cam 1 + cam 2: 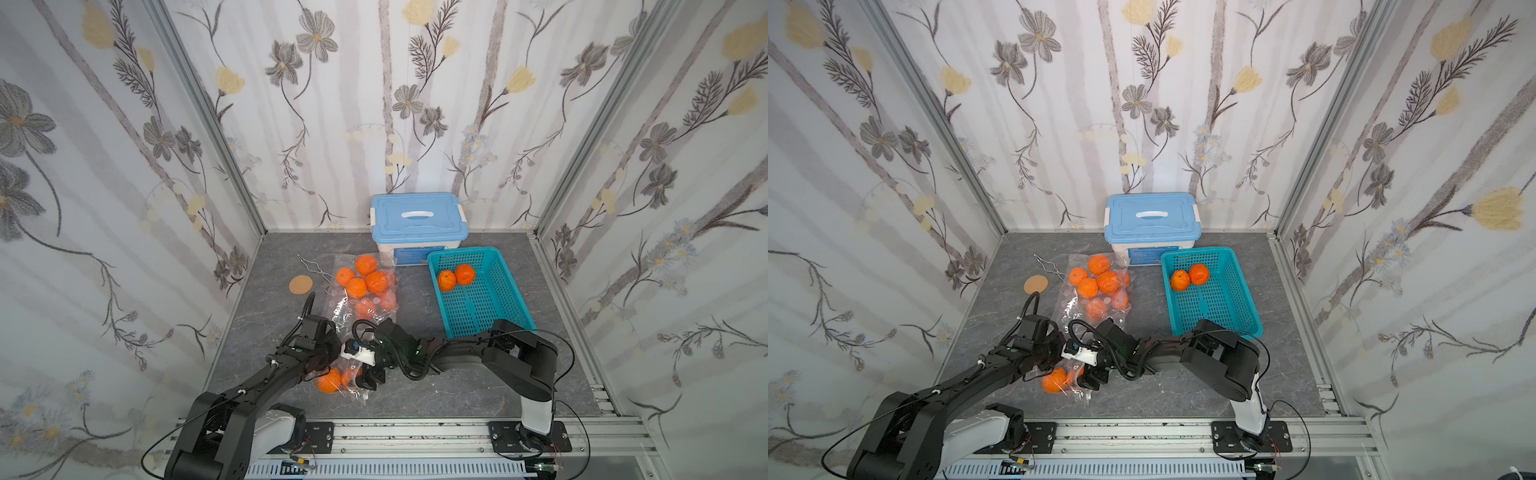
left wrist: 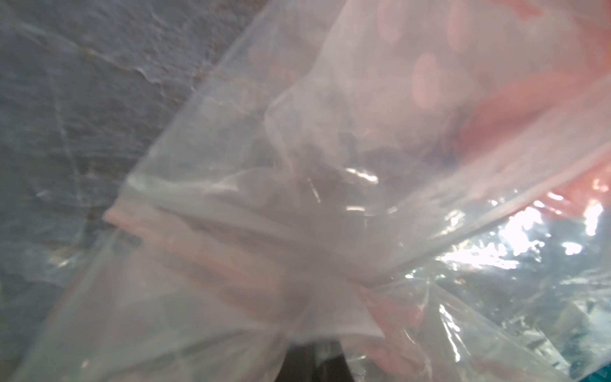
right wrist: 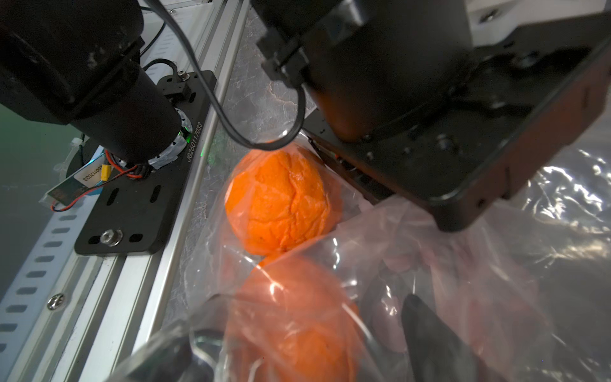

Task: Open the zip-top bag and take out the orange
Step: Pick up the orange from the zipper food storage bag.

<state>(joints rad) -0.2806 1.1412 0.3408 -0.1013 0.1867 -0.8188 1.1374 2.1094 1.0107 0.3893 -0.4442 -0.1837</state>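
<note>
Fingers first: my left fingers (image 1: 328, 358) are clamped tight on a gathered fold of the zip-top bag (image 1: 358, 390), lower ctr of the frame in both top views. In the left wrist cam the film's pleats all run down into a dark tip at bottom ctr.

My right fingers (image 1: 370, 379) stand wide apart, set against the same bag from the right side of the frame. The right wrist cam shows one dark tip at lower right and a blurred dark shape behind film at lower left. The orange (image 3: 291, 317) sits between them under the plastic. Can't tell if either tip touches it. A 2nd orange (image 3: 277, 201) lies in the bag just beyond, touching the first.

The bag rests on the grey table (image 1: 436, 386), near the front rail (image 1: 415, 432).

Mid-frame, left of ctr: a pile of bagged oranges (image 1: 365, 282). My arms cover the gap, so I can't tell if it's one bag or two.

Right of that, a teal basket (image 1: 463, 251) holds 2 loose oranges (image 1: 464, 274), touching, at its far end. A blue-lidded box (image 1: 417, 216) stands at the back wall, just beside the basket's far corner. A round tan disc (image 1: 300, 285) and a bent wire (image 1: 309, 262) lie left of the pile, w/ the wire nearer to it.
</note>
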